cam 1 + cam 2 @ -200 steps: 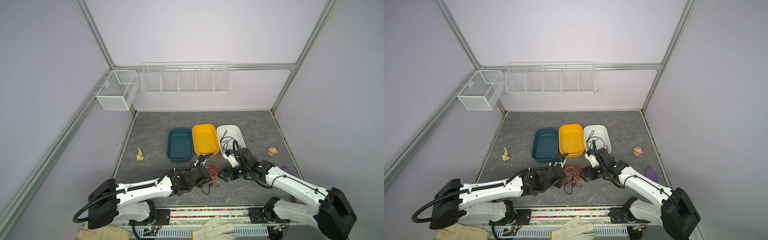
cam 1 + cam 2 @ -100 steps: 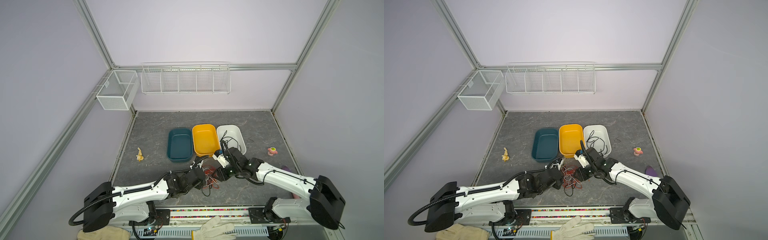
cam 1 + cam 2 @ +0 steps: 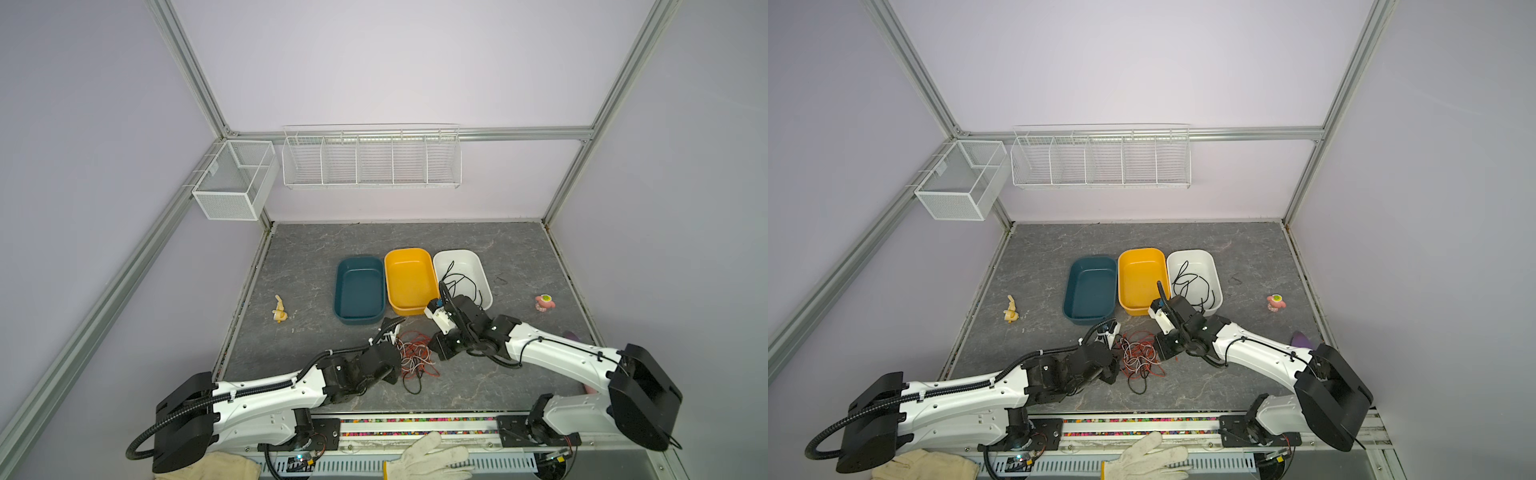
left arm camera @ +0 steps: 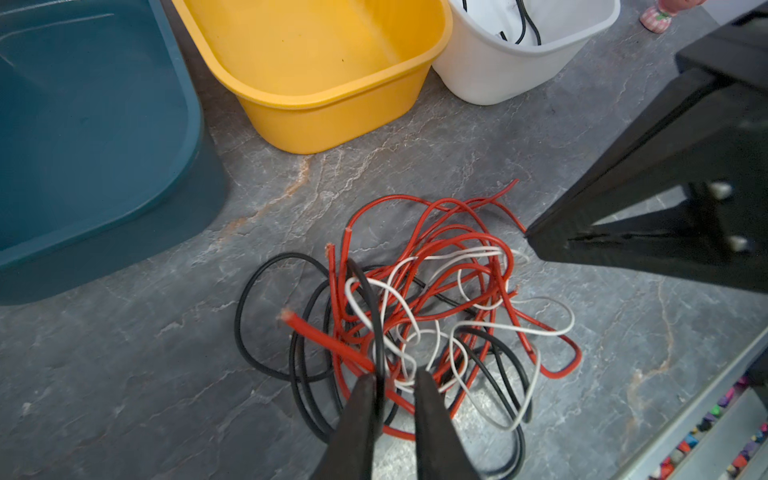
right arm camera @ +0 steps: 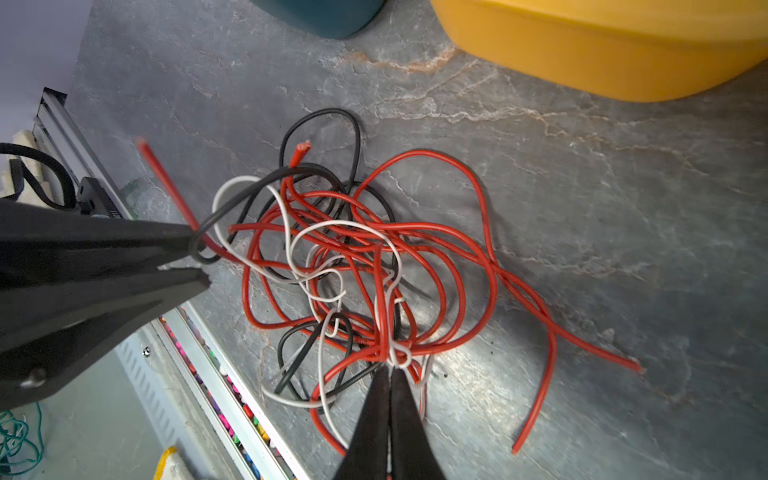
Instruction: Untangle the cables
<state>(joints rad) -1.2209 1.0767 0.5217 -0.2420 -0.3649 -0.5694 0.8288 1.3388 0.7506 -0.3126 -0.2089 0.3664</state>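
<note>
The right pincer (image 5: pixel 390 370) is clamped fully closed on a knot of red and white strands at one edge of the cables (image 4: pixel 419 307). The left pincer (image 4: pixel 392 376) stands slightly parted at the opposite edge, with a black and a red strand between its fingers, though I cannot tell whether it grips them. The tangle lies on the table (image 3: pixel 498 374) just in front of the yellow tub (image 3: pixel 409 282), on the robot's side; another black cable (image 4: pixel 524 18) sits in the white tub (image 3: pixel 482 291) touching the yellow tub.
</note>
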